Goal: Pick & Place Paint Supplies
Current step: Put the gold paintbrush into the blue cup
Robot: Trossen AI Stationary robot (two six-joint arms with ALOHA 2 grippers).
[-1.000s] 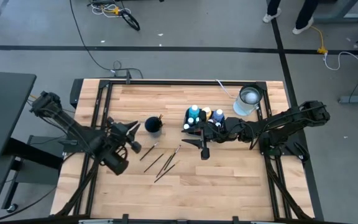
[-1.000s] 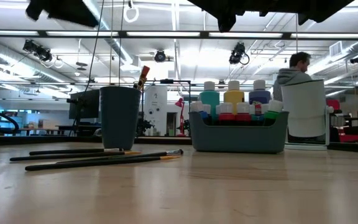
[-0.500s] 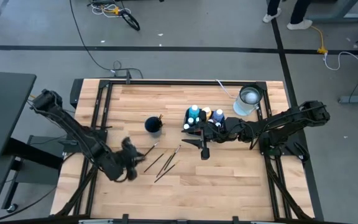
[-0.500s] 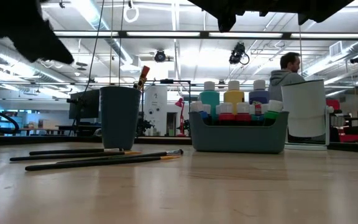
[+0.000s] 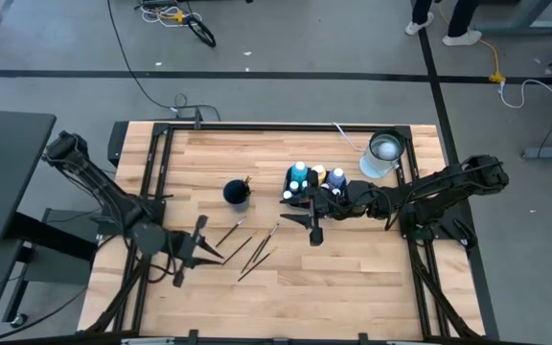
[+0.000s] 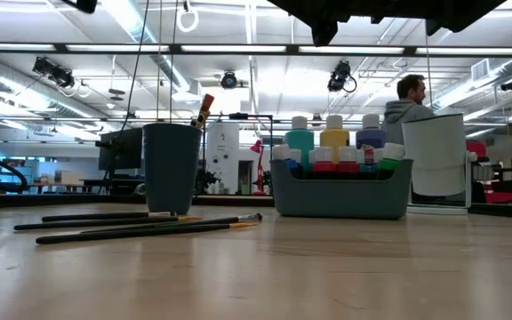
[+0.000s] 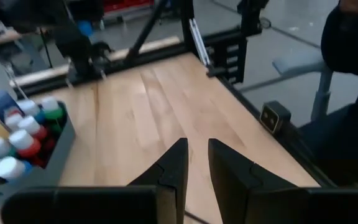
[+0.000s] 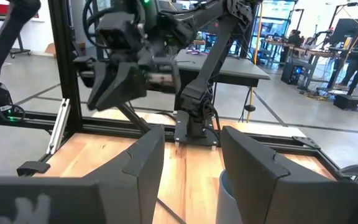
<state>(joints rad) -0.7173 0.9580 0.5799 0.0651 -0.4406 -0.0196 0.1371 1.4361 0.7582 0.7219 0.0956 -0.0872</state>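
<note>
Several thin dark-handled paintbrushes (image 5: 242, 251) lie flat on the wood near the table's middle, and the low view shows them (image 6: 123, 224) in front of a dark cup (image 6: 172, 169). That cup (image 5: 237, 193) holds brushes upright. White-capped paint bottles stand in a grey caddy (image 5: 307, 180) (image 6: 340, 187). My left gripper (image 5: 215, 255) (image 7: 196, 158) hovers just left of the brushes, fingers a narrow gap apart, holding nothing. My right gripper (image 5: 291, 209) (image 8: 194, 162) waits open beside the caddy's near side.
A white cup (image 5: 383, 153) (image 6: 438, 160) stands right of the caddy near the far right corner. Black rails (image 5: 161, 163) frame the table's sides. Bare wood lies along the near edge (image 5: 333, 287). A person (image 6: 412, 98) shows in the room behind.
My left gripper has swung from beside the dark cup toward the table's near edge and turned, so its fingers now point at the brushes from their left. The brushes, cup, caddy and right arm have stayed put.
</note>
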